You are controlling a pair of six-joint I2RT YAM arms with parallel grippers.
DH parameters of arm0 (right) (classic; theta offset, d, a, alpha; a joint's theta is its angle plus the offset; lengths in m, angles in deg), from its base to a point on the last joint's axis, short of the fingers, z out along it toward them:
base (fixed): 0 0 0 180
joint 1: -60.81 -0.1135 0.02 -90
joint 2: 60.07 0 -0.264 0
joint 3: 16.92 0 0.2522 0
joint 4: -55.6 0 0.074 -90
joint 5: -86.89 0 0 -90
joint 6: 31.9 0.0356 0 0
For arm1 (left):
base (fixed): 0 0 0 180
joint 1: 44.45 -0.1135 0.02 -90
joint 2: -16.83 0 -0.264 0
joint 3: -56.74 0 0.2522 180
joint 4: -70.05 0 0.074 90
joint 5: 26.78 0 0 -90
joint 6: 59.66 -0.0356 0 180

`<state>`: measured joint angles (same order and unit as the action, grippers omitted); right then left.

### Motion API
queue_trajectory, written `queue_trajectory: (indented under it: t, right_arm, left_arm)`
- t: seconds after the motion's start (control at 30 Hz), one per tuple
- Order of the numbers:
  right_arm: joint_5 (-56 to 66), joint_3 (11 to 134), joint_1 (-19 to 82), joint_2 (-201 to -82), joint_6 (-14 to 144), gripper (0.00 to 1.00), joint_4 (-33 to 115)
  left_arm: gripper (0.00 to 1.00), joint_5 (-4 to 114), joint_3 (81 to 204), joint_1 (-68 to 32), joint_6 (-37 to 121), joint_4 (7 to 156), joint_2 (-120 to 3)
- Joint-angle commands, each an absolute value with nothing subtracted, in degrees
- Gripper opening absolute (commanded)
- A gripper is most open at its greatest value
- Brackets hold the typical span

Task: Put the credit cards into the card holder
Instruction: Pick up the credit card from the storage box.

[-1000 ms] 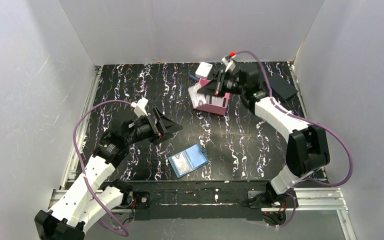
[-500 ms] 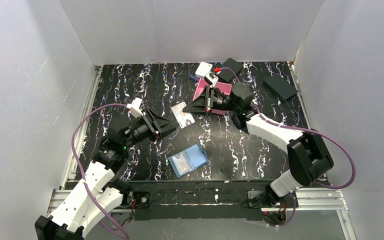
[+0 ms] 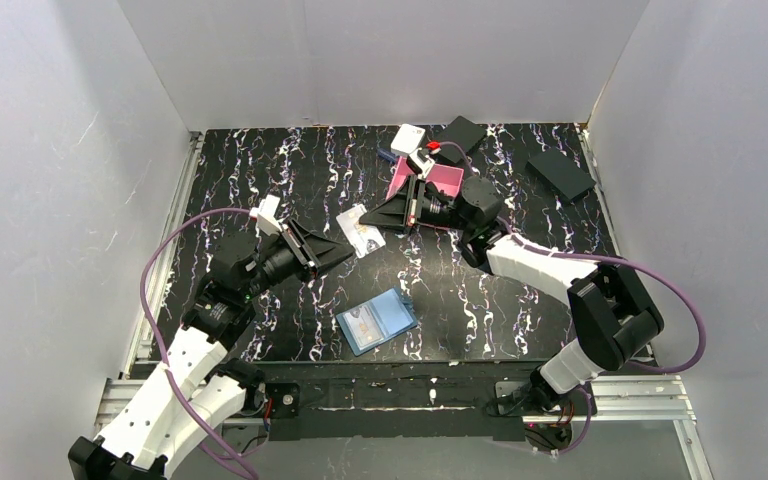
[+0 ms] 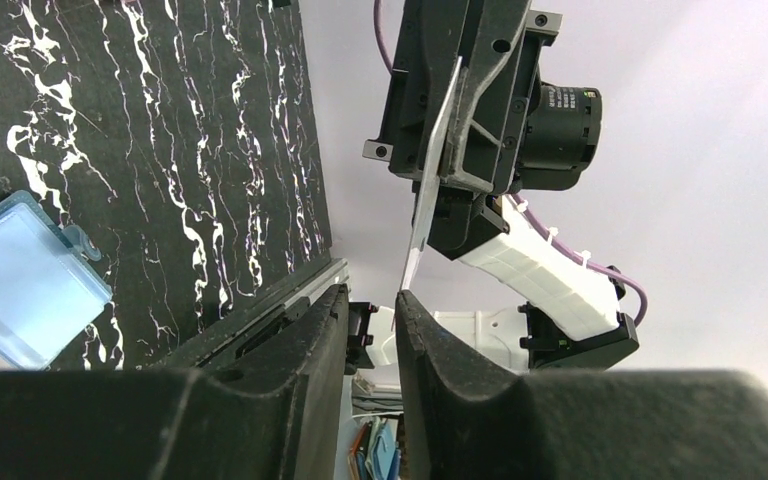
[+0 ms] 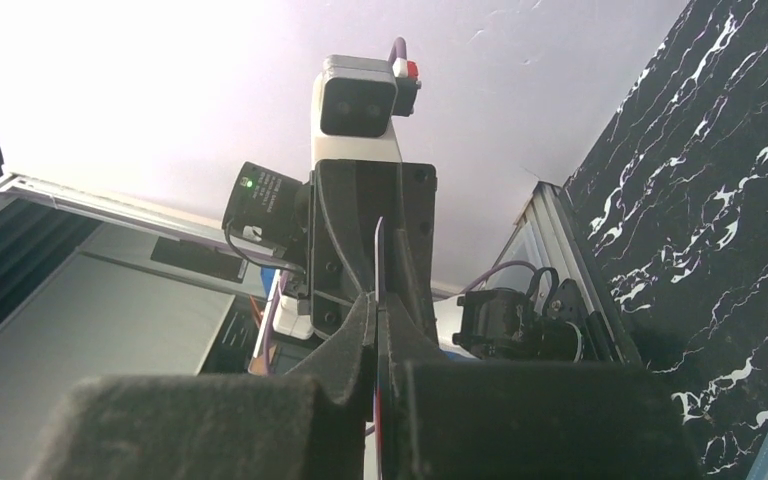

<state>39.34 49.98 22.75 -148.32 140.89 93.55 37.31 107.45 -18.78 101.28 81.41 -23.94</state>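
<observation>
The right claw [image 5: 375, 305] clamps a thin pale plastic credit card [image 4: 432, 170], its free edge at the narrowly parted jaws of the left claw [image 4: 372, 305]. A blue folding wallet [image 3: 378, 320] lies near the left claw.

The table [image 3: 260, 180] is matt black, veined white like marble. The card holder [image 3: 378, 321] looks smooth, faintly glossy blue plastic — the credit card [image 3: 362, 230], thin stiff plastic.

On the black marbled table [image 3: 290, 180] lay the card holder [image 3: 377, 321] near the front, and farther back a pink tray [image 3: 447, 180], white box [image 3: 408, 138] and seemingly two black boxes [image 3: 560, 174].
</observation>
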Motion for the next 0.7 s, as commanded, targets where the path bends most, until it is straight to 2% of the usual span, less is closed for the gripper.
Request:
queue_trajectory:
  t: [0.0,0.13,0.27,0.37,0.53,0.67]
  right_arm:
    - [38.3,49.1,20.3,-148.6,140.6,0.01,97.6]
    - [37.7,48.6,19.7,-148.3,139.7,0.01,96.9]
    - [37.3,48.6,19.6,-147.6,137.7,0.01,94.2]
    - [37.2,48.6,19.6,-147.4,136.7,0.01,93.1]
    - [37.1,48.0,19.6,-147.5,136.5,0.01,93.0]
    - [36.8,48.1,19.4,-147.3,136.5,0.01,93.0]
  left_arm:
    - [0.21,38.6,107.8,-18.7,101.3,80.1,-23.5]
    - [0.21,38.7,107.9,-18.7,101.2,80.1,-23.6]
    - [0.25,39.2,108.1,-18.7,101.4,80.2,-23.1]
    - [0.32,39.6,108.1,-18.7,101.8,80.3,-22.6]
    - [0.34,40.1,108.4,-18.7,102.4,80.4,-21.8]
    - [0.28,40.3,108.6,-18.7,102.6,80.7,-22.0]
